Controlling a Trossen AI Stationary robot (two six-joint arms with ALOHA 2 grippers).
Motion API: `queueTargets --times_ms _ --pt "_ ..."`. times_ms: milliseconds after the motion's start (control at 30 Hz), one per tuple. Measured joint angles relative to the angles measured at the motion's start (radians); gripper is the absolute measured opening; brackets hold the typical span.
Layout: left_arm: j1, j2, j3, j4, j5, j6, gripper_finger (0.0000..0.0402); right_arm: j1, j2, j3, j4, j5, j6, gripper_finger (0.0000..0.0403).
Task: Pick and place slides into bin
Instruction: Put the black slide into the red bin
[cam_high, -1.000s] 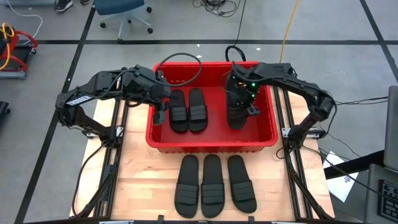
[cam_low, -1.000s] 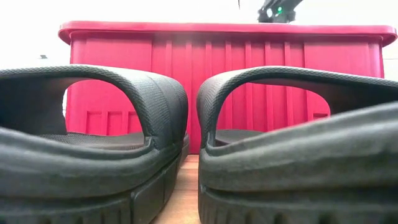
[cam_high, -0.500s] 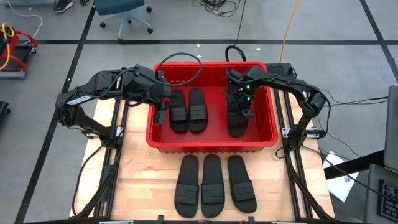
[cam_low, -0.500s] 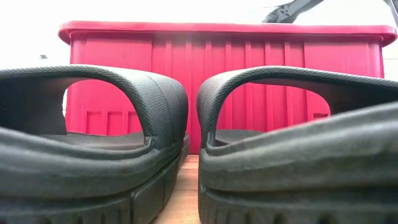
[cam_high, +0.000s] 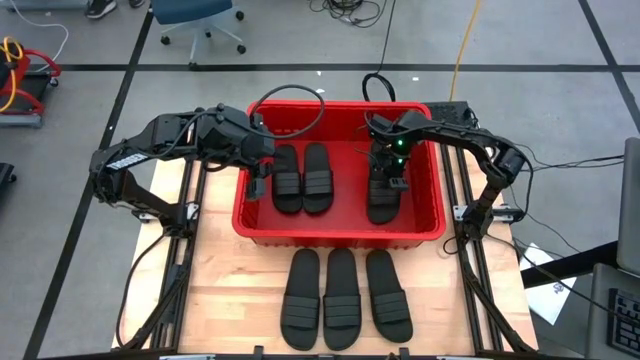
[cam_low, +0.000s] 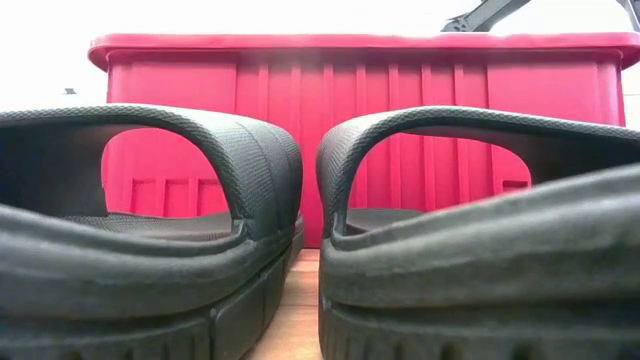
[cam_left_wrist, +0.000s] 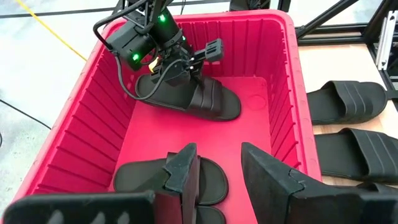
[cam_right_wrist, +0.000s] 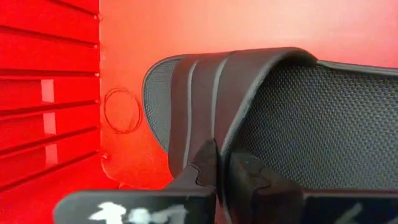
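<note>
The right gripper (cam_high: 391, 182) sits inside the bin (cam_high: 340, 232), right of centre in the high view, with a slide (cam_high: 382, 200) under it near the bin's right wall. In the right wrist view its fingers (cam_right_wrist: 205, 163) are pinched almost together on the strap edge of that slide (cam_right_wrist: 249, 106), so it grasps the slide. The left wrist view shows the same slide (cam_left_wrist: 193, 99) lying low on the red floor at the frame's upper middle, slightly tilted, with the right gripper (cam_left_wrist: 186, 65) on its strap.

The step in hand looks like setting this third slide down. To do it well, the slide should rest flat on the floor before the fingers part; the tilt suggests one end may be a little raised. Letting go should be followed by a straight lift, so the fingers do not catch the strap and drag the slide against the wall.

The left gripper (cam_high: 258, 180) hangs at the bin's left side, just beside a pair (cam_high: 302, 176) lying together in the left half of the bin. In its wrist view its fingers (cam_left_wrist: 183, 177) stand apart and hold nothing.

Three more slides (cam_high: 345, 297) lie in a row on the table (cam_high: 230, 300) below the bin in the high view, well apart from both grippers. Two of them (cam_low: 150, 220) fill the low view's foreground. Half the task appears done once this one is released.
</note>
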Motion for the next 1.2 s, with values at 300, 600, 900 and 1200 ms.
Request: queueTargets --times_ms 300,600,900,1200 --pt "0.0 0.0 0.0 0.0 0.0 -0.001 0.0122 0.0 0.0 -0.001 0.009 0.007 -0.002 0.0051" --pt "0.0 0.0 0.0 0.0 0.0 0.0 0.0122 0.002 0.002 -0.002 0.009 0.007 -0.002 0.0123" --pt "0.0 0.0 0.0 0.0 0.0 -0.003 0.0122 0.012 -0.022 0.018 -0.011 0.192 0.05 0.0178" --pt "0.0 0.0 0.0 0.001 0.001 0.0 0.0122 0.04 -0.257 0.068 -0.012 0.208 0.159 0.0177"
